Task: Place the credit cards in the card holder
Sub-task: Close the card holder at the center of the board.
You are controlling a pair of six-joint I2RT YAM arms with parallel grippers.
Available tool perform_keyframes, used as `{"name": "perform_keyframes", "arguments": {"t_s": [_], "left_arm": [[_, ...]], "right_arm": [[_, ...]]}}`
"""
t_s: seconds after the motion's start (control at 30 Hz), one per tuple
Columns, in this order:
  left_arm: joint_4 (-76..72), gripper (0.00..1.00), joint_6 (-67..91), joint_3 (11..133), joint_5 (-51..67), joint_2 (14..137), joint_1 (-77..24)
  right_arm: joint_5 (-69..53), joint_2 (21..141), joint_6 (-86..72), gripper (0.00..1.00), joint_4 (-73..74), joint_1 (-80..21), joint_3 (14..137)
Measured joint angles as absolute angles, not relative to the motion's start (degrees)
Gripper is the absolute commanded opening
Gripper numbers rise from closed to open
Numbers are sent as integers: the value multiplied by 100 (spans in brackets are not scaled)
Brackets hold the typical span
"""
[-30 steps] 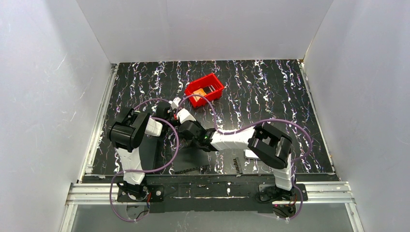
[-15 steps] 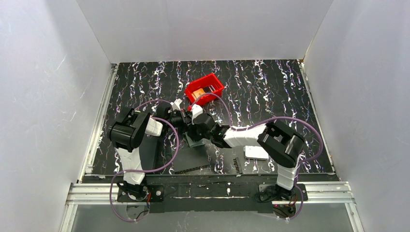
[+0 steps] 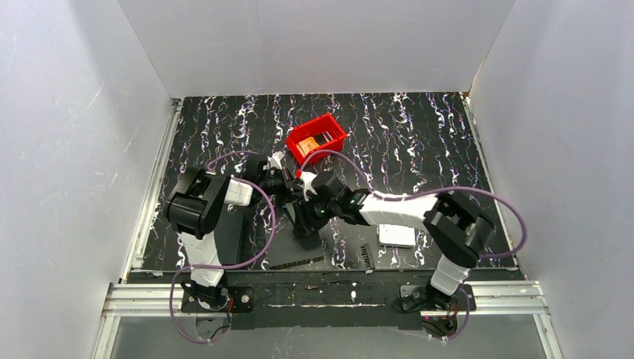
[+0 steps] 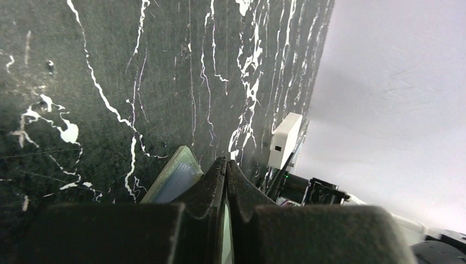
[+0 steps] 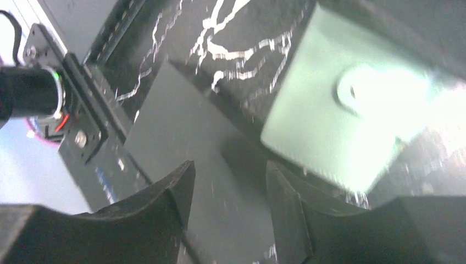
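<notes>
The grey-green card holder [image 4: 177, 177] stands on edge on the table, and my left gripper [image 4: 226, 163] is shut on one of its thin flaps. In the top view the card holder [image 3: 303, 220] sits mid-table between both wrists. My right gripper [image 5: 229, 165] is open just beside it with nothing between the fingers. The holder's pale green outer face [image 5: 329, 121], with a round snap, fills the upper right of the blurred right wrist view. An orange credit card [image 3: 306, 142] lies in the red bin [image 3: 336, 129] with other cards.
A white rounded box [image 3: 396, 235] lies near the right arm and also shows in the left wrist view as a white box [image 4: 286, 139]. Flat black rectangles [image 3: 296, 262] lie along the near edge. White walls enclose the table on three sides.
My right gripper has opened and its wrist has risen a little to beside the card holder, with the elbow swinging right. The left gripper stays shut in place.
</notes>
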State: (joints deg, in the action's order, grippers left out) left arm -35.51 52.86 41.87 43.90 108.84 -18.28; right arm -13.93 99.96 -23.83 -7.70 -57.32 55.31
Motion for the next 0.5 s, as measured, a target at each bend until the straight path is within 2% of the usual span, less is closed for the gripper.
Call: {"name": "perform_keyframes", "arguments": {"t_s": [0.13,0.4,0.43,0.5], "left_arm": [[-2622,34,4987,4541,4329,10678,-1857],[-19,51,3828,5684,4209,9795,-1632],[346,59,3645,5863,4169,9633,-1581],[904,63,3378,6139,4101,9330,-1474]], "right_arm": [[-1520,9382,-2320,69,543,-5492,5686],[-1527,8307,-2036,82,1422,-4431,5883],[-1579,8298,-2023,83,1450,-4324,5881],[-1811,8353,-2071,84,1411,-4182,5824]]}}
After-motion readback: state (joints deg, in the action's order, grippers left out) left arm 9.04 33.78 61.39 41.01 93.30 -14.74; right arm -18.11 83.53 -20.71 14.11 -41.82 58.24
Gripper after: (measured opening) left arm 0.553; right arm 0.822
